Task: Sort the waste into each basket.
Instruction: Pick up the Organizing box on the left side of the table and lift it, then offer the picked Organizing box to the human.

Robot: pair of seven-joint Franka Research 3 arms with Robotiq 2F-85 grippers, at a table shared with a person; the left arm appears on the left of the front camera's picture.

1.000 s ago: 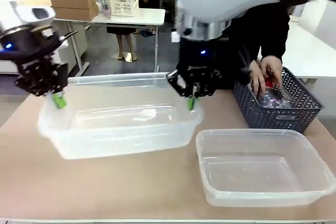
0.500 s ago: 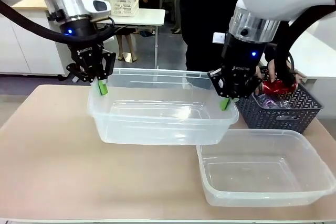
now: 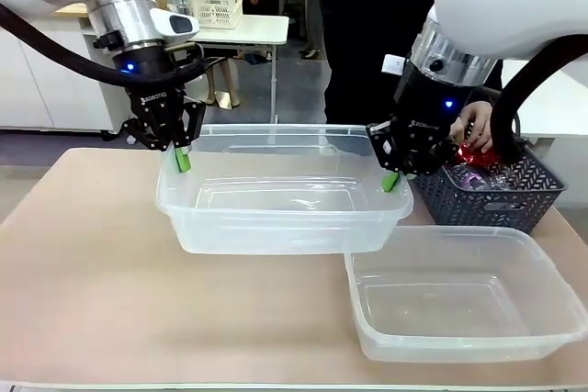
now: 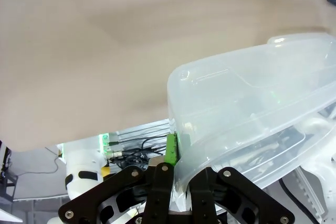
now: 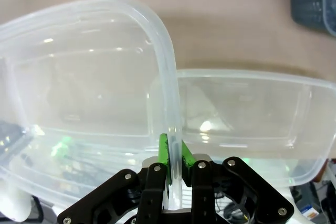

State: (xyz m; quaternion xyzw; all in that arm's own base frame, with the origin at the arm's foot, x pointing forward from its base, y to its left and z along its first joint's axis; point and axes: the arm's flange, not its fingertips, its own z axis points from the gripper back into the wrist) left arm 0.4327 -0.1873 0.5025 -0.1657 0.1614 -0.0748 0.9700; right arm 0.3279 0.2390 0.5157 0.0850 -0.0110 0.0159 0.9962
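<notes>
Spanning the middle of the pale beige counter [image 3: 83, 273], a transparent, colourless rectangular plastic tub [image 3: 276, 227] with a rolled rim is held at both short ends. Its left rim is pinched by the left gripper [image 3: 181, 158], whose green pads are clenched on the plastic; in the left wrist view the left gripper [image 4: 177, 153] is seen clamped on the rim with the tub [image 4: 252, 103] curving away above the counter [image 4: 105, 51]. The opposite rim is grasped in the same way by the right gripper [image 3: 393, 179], and in the right wrist view the rim of the tub [image 5: 163, 66] is seen running straight down between the pads of the right gripper [image 5: 173, 156].

The tub appears to be raised a little off the counter, though this cannot be told for certain. Nothing is seen inside it.

A second transparent rectangular tub [image 3: 413, 346] is set on the counter nearer the robot and to the right, its far rim just beside the near right corner of the held tub; it [image 5: 252, 108] is seen through and beyond the held rim.

Behind the right gripper, a dark grey-blue lattice-pattern plastic basket [image 3: 496, 204] stands at the right edge. A person's hand [image 3: 473, 126] is reached into it, beside a crushed red drink can [image 3: 473, 155], so the basket is partly blocked by the right arm. Farther back, a cream lattice basket [image 3: 218, 2] is set on a white table [image 3: 230, 29].
</notes>
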